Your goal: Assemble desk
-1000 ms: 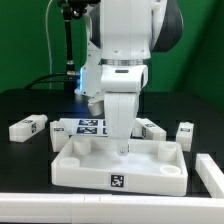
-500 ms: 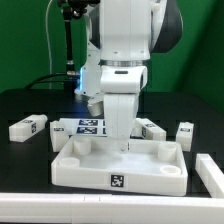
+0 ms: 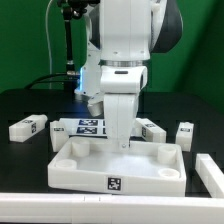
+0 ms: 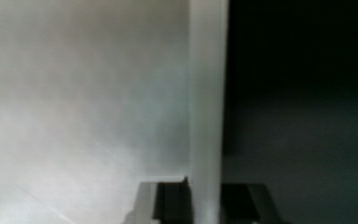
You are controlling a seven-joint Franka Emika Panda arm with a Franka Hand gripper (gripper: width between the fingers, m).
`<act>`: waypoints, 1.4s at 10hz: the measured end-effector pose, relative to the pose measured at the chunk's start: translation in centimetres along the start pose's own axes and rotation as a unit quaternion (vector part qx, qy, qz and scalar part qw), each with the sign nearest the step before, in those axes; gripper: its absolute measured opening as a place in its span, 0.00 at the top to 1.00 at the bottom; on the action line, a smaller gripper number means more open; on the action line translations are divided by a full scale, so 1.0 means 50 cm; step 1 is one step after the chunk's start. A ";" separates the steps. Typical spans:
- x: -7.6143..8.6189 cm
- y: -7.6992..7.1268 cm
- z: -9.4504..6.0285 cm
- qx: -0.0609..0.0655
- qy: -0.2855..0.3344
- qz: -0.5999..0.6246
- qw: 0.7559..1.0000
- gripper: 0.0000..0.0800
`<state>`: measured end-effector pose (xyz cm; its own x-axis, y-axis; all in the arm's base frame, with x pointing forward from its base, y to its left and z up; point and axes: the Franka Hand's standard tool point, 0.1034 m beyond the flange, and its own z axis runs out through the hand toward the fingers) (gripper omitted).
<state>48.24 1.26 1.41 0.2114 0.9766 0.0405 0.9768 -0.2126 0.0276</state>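
The white rimmed desk top (image 3: 90,168) lies flat, hollow side up, near the table's (image 3: 20,160) front edge, four tagged block legs (image 3: 28,127) lying loose behind and beside it

Your arm (image 3: 125,30) fills the frame's upper middle: glossy white rounded shells, a dark band at its upper right, a thin grey seam above the blocky white hand (image 3: 122,148).
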 end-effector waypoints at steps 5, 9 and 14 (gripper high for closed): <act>0.000 0.000 0.000 0.000 0.000 0.000 1.000 0.93; 0.038 0.058 0.002 -0.018 0.008 -0.044 0.999 0.93; 0.054 0.087 0.003 -0.026 0.012 -0.044 0.999 0.93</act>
<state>53.06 2.98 1.49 0.1238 0.9905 0.0595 0.9882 -0.1285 0.0835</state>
